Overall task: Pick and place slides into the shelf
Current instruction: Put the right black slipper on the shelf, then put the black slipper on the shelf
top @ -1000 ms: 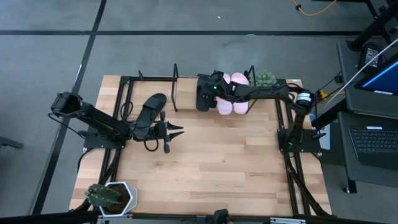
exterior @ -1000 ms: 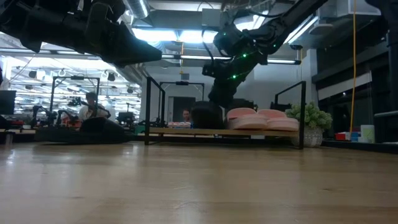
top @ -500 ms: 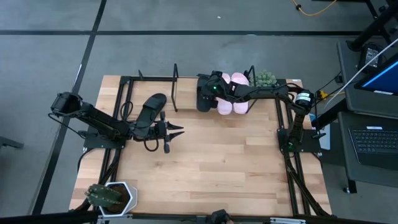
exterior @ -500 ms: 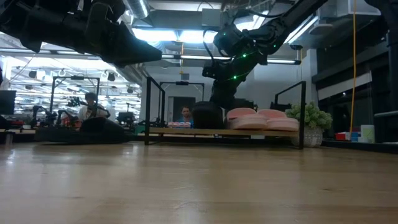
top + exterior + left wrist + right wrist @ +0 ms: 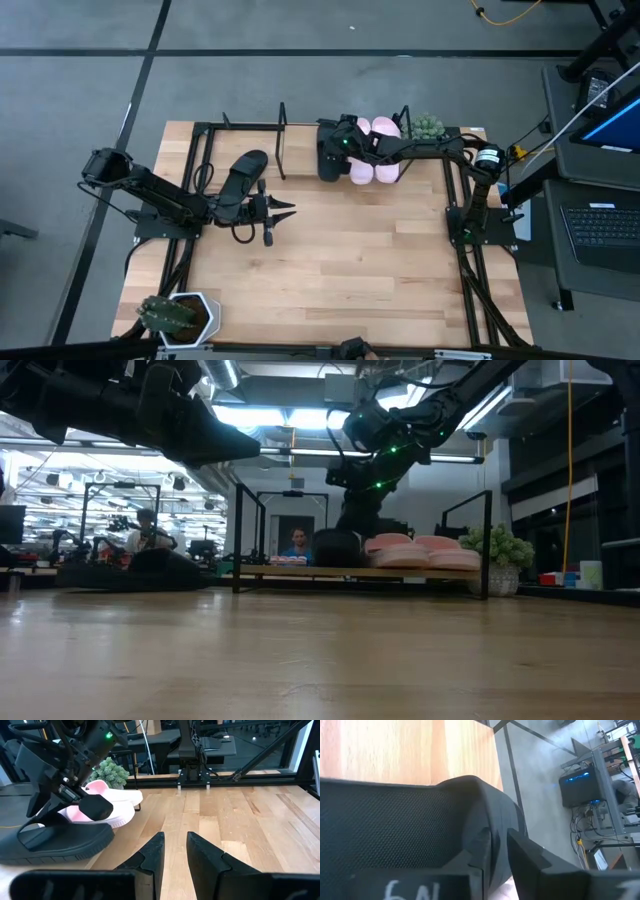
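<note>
A black slide (image 5: 328,157) is seen resting on the shelf (image 5: 300,152) at the table's far edge, just left of two pink slides (image 5: 375,150). The right gripper (image 5: 338,140) is positioned over its strap; whether it grips cannot be told. The left gripper (image 5: 280,211), slightly parted and empty, is held near another black slide (image 5: 238,180) on the left.
</note>
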`<state>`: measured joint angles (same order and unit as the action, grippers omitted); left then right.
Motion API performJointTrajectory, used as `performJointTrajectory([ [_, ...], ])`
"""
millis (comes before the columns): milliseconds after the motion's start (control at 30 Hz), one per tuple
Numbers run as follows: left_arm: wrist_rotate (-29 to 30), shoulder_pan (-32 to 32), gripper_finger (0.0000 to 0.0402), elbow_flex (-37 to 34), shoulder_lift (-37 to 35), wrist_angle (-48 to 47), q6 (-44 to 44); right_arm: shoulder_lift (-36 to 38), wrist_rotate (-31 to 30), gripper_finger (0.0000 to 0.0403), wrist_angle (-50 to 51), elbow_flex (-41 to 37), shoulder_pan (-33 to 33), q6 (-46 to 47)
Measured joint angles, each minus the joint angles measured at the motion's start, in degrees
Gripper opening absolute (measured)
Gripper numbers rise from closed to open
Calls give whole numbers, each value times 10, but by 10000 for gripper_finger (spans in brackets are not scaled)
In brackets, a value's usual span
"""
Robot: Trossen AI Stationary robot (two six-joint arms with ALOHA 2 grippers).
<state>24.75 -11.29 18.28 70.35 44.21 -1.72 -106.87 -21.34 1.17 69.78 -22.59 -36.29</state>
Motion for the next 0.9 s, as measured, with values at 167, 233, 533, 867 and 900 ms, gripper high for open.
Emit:
performJointTrajectory([
  [167, 0, 0, 73, 0, 0, 0, 0, 0, 0, 72, 6, 0, 8, 0],
  [233, 0, 0, 73, 0, 0, 0, 0, 0, 0, 73, 6, 0, 11, 0],
  [533, 0, 0, 73, 0, 0, 0, 0, 0, 0, 73, 3, 0, 14, 0],
  [867, 0, 0, 73, 0, 0, 0, 0, 10, 15, 74, 11, 0, 29, 11],
  [900, 0, 0, 73, 0, 0, 0, 0, 16, 15, 74, 12, 0, 31, 11],
])
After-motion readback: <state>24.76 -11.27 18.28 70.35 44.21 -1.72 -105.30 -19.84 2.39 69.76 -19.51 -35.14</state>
